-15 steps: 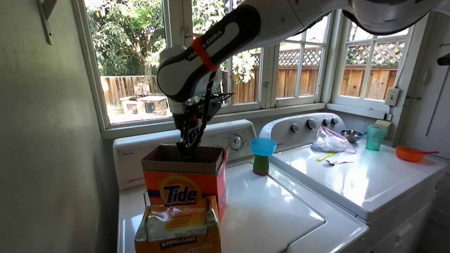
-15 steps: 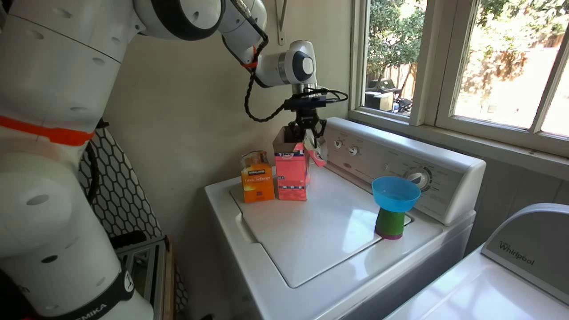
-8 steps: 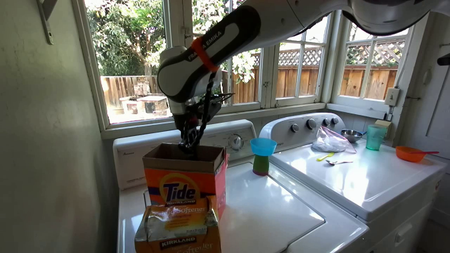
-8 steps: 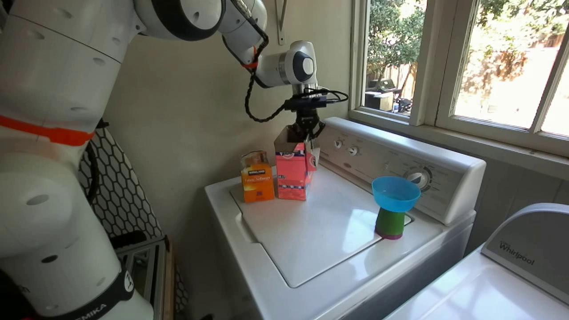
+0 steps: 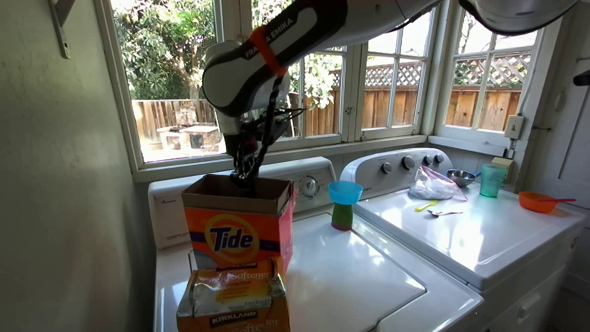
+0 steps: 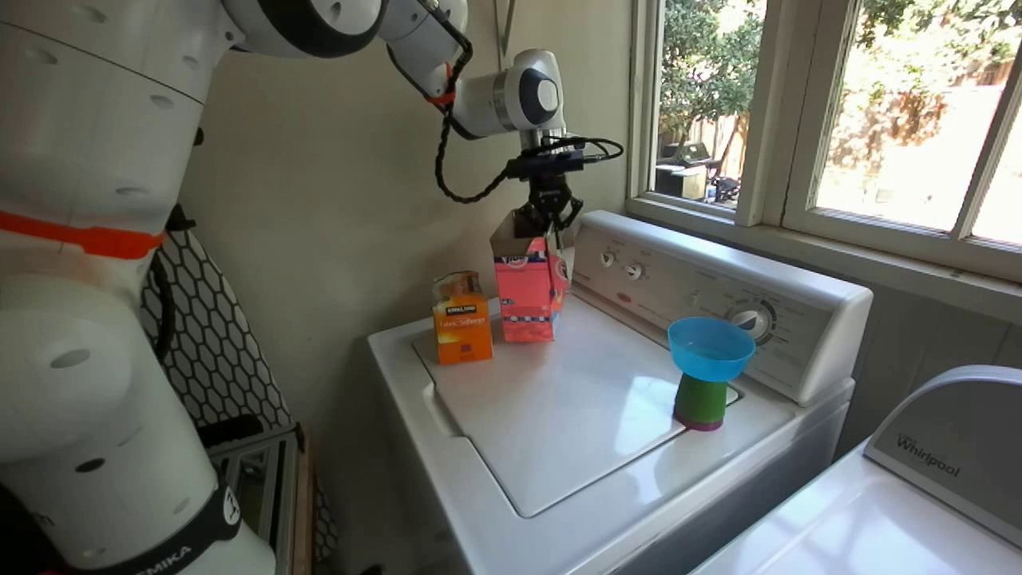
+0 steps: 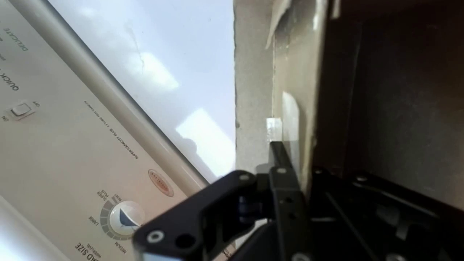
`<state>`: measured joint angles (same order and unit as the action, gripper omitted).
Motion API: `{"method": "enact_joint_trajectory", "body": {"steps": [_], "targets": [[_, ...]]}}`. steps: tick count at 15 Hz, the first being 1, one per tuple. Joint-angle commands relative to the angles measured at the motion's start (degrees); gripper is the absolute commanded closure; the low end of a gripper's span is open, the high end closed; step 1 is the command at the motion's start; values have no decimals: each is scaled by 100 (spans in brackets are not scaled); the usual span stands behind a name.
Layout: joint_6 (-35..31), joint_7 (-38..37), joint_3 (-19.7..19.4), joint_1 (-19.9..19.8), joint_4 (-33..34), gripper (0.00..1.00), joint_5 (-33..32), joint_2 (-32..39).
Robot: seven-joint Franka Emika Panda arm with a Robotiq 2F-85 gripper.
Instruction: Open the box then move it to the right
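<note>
Evidently, a lift has begun: within the last half second the robot arm (image 5: 318,27) has risen. The washing machine (image 6: 591,423) beneath is unaltered. The Tide box (image 6: 524,295), over the left part of that machine in both exterior views, sits higher than it did, leaning slightly; its base appears lifted off, though this cannot be confirmed (a softener package (image 5: 235,297) hides it in an exterior view). That package has not moved. The blue bowl (image 6: 711,349) and green cup (image 6: 701,402), stacked, stand well apart to the right. The tool (image 6: 551,226) has drawn together within the last second and is clamped on the box's side panel (image 7: 297,72), straddling its edge; whether what looks like a folded-out flap (image 7: 253,90) is pinched too cannot be told. Assessment: the box reads as opened, the rightward carry remains to be done, and a hold on one panel may let it swing.
</note>
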<state>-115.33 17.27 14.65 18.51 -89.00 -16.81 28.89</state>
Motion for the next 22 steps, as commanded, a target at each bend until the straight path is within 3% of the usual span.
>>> {"method": "enact_joint_trajectory", "body": {"steps": [1, 4, 7, 9, 13, 21, 22], "targets": [[514, 373, -39, 54, -15, 99, -172, -487], [917, 1094, -31, 45, 100, 99, -608, -713], [1139, 2029, 44, -47, 195, 99, -728, -830], [1260, 2270, 16, -61, 275, 99, -727, -886], [1379, 1537, -208, -153, 233, 99, -684, -1160], [1068, 37, -623, -766, -438, 99, -344, -2020], [1229, 461, -547, -691, 92, 99, -472, -1573]]}}
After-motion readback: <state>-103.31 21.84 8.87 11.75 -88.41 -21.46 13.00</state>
